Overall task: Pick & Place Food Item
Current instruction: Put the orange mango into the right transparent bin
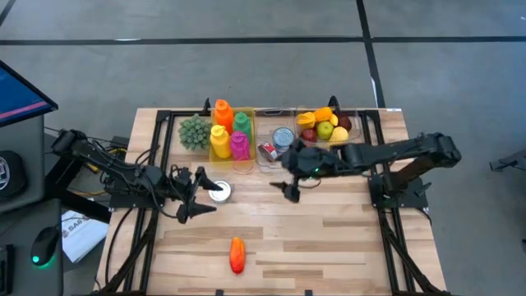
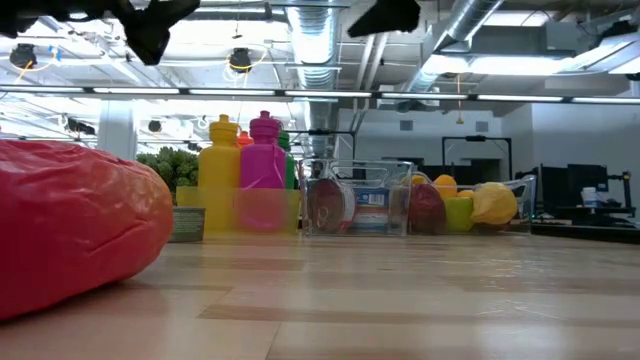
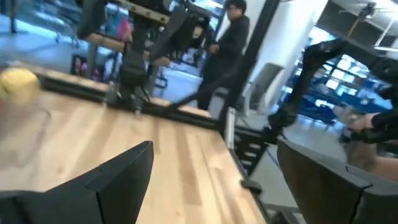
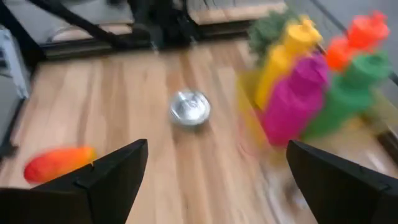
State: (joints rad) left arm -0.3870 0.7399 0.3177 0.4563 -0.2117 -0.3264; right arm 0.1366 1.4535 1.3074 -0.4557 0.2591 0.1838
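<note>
High view shows the pepper (image 1: 237, 254) lying alone on the bare wood near the front edge of the table (image 1: 329, 238). It is red and orange. Nothing is touching it. So the job has not really started: the pepper is not picked up yet and not put anywhere.

A small silver can (image 1: 219, 191) stands farther back, just beside the left gripper (image 1: 195, 196). That claw hangs over the table with its fingers spread wide and holds nothing. The right gripper (image 1: 289, 190) hangs near the middle of the table, also spread wide and empty.

Along the back edge sit the bins: bottles (image 1: 229, 131) in one, cans (image 1: 275, 144) in the next, fruit (image 1: 326, 125) in the last.

I think a claw must next go down to the pepper, pinch it, lift it, and carry it to its place. I cannot tell which place that is.
</note>
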